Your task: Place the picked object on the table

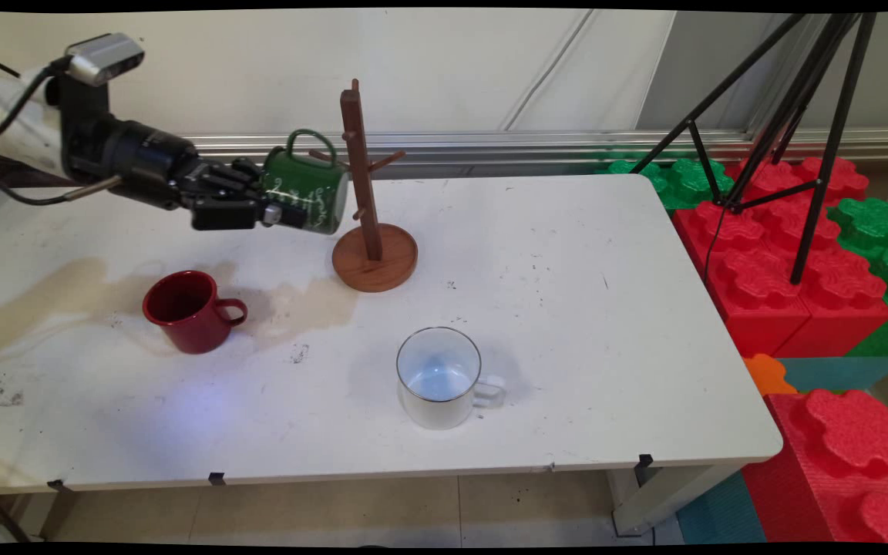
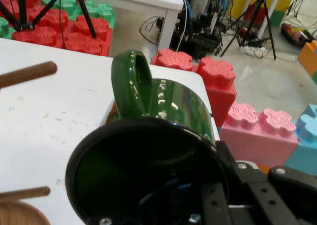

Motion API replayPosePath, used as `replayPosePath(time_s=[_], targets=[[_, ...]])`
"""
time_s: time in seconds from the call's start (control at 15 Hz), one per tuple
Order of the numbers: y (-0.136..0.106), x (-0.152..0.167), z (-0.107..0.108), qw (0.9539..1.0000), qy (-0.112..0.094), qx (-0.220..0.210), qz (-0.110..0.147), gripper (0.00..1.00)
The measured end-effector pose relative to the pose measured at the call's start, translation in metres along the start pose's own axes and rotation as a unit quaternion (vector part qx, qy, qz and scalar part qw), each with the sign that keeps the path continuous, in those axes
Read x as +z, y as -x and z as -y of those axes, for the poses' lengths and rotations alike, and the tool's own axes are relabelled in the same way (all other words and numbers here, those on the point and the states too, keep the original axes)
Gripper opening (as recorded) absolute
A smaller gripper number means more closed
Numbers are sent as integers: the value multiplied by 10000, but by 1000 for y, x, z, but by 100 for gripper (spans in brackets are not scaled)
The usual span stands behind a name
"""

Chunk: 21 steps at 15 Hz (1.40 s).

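Main view first: my gripper (image 1: 284, 206) is closed on the rim of a green mug (image 1: 307, 190), clamped to the wall near its mouth, and I'm holding it on its side in the air above the white table (image 1: 567, 308). Its handle points up, and the mug sits right against the left side of the wooden mug tree (image 1: 371, 223), level with the pegs. Whether the handle touches a peg, I can't tell. Below me and to the left stands a red mug (image 1: 188, 310), upright, handle to the right. Nearer the front edge sits a white mug (image 1: 441, 376). From my hand camera, the green mug (image 2: 158, 136) fills the frame, handle up, with two wooden pegs (image 2: 27, 74) at the left.
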Motion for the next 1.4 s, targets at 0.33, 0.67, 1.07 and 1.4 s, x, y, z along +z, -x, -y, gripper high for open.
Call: replayPosePath(time_s=[0.33,0.67,1.07,1.4], targets=[[3,-24,-9,9994,-60,124,304,0],[7,-44,-11,9973,-241,237,655,0],[7,-70,0,9898,-611,586,1149,0],[9,-87,15,9774,-933,947,1644,0]])
